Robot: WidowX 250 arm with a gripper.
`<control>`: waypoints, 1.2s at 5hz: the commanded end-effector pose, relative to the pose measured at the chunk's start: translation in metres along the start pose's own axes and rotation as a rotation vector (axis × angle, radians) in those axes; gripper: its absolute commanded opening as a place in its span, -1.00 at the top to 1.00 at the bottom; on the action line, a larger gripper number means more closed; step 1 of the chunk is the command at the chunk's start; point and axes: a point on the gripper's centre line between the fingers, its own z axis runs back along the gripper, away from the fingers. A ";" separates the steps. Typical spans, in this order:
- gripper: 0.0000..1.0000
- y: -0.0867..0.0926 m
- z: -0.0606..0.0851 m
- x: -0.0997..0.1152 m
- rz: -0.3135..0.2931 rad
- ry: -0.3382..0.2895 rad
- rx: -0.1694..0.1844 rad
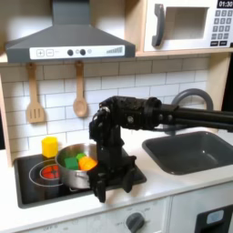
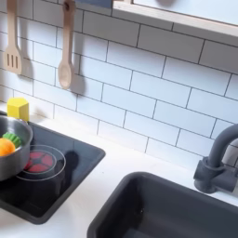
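The stove (image 1: pixel 36 187) is a flat black plate set in the white counter (image 1: pixel 173 187). In the first exterior view its front edge runs close to the counter's front edge. The sink (image 1: pixel 196 150) sits on the first exterior view's right, well apart from the stove, with bare white counter between them. The grey tap (image 1: pixel 187 98) curves up behind the sink. In the second exterior view the tap (image 2: pixel 218 167) stands at the second exterior view's right, and the sink (image 2: pixel 158 209) is a deep dark tub with a rim all round.

The arm comes in from the first exterior view's right and bends down over the stove's right side. The gripper (image 1: pixel 102 187) hangs low, at the right rim of the pot (image 1: pixel 75 173). It looks to be touching the pot or just beside it; I cannot tell which. The fingers are dark and blurry, so I cannot tell if they are spread or pressed together, or if they hold anything.

The pot sits on the stove. Inside are an orange thing (image 1: pixel 87 163) and two green things (image 1: pixel 70 160). A yellow block (image 1: pixel 49 146) stands just behind the pot, near the wall.

A wooden spatula and a wooden spoon hang on the tile wall, above the stove. There is open room above the sink and over the counter in front.
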 end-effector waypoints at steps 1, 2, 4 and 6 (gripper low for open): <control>-1.00 0.002 -0.009 -0.012 -0.030 0.013 0.012; -1.00 0.003 -0.012 -0.019 -0.052 0.004 0.028; -1.00 0.003 -0.011 -0.019 -0.053 -0.002 0.025; -1.00 0.003 -0.011 -0.019 -0.053 -0.002 0.025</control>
